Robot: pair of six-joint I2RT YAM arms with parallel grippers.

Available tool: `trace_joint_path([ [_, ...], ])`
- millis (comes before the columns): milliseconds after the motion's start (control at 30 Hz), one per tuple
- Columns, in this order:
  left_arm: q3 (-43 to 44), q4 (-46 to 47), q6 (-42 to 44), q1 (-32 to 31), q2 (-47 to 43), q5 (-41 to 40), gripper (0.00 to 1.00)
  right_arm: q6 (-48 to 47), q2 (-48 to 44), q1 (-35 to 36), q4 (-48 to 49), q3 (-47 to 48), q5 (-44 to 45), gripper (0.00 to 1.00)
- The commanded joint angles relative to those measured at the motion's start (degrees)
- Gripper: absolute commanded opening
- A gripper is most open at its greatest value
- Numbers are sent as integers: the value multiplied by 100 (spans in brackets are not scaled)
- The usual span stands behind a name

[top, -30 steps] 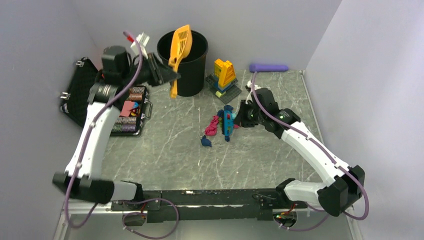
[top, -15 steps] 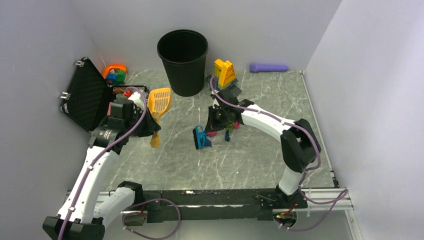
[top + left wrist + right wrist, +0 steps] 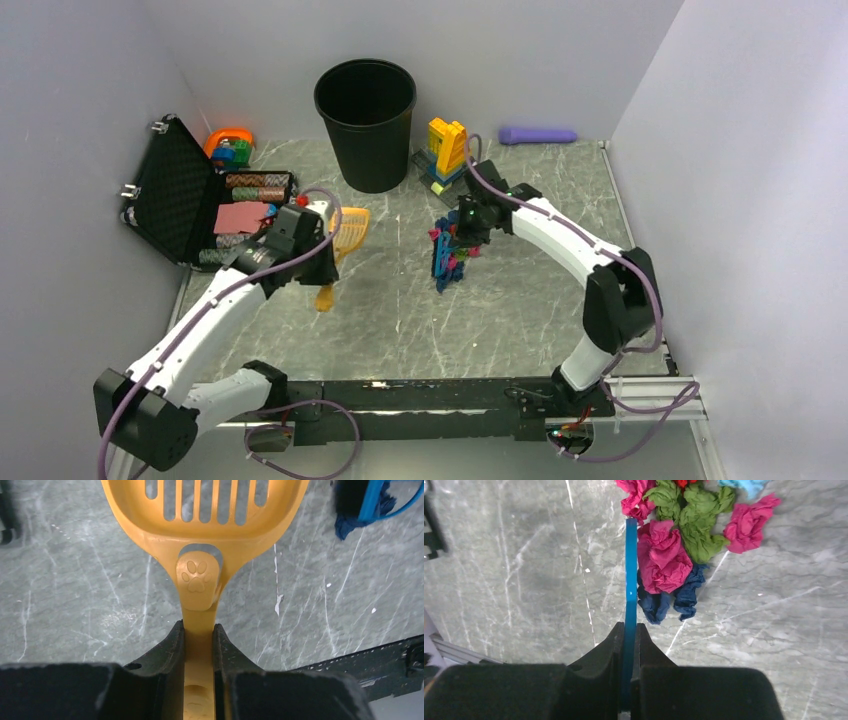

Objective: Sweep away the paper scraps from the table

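Case (image 3: 175, 195) on table (image 3: 520, 300) holds chip rows (image 3: 258, 187).

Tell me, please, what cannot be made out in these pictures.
Left wrist view: the orange slotted plastic scoop has its front cut off by the top edge.
Right wrist view: the crumpled paper scraps have their far side cut off by the top edge.
Top view: the tall black bin is too dark inside to read.

A: What sort of place is this?
B: A robotics lab test cell. The left arm (image 3: 215, 325) and right arm (image 3: 570, 240) are bolted to a black rail (image 3: 420, 398) at six o'clock of a marble-patterned table (image 3: 520, 320). Purple cables (image 3: 640, 300) hang off them, and bare pale walls (image 3: 90, 100) box it in.
A: Anything else?
B: Staged props: a black bin (image 3: 366, 125) at twelve o'clock, toy bricks (image 3: 449, 152) at one, and a foam-lined case (image 3: 175, 200) at ten.
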Motion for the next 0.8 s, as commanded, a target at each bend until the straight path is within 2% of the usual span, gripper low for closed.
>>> trace_joint_path([
  [0,82,246,-91,-505,161,-471,0,-278,-619,-170,-27,123,28,0],
  [267,94,290,21,-1236,715,-509,0,6,-823,-787,524,316,-52,0],
  [467,130,133,5,-1717,1208,-578,0,629,-863,-1096,1746,-246,-951,0],
  [633,10,149,-11,-1927,1463,-384,0,1085,-373,-1096,2729,-418,-1697,0],
  [767,-18,173,140,-2324,1580,-223,0,1322,137,-1101,3044,-350,-1746,0],
])
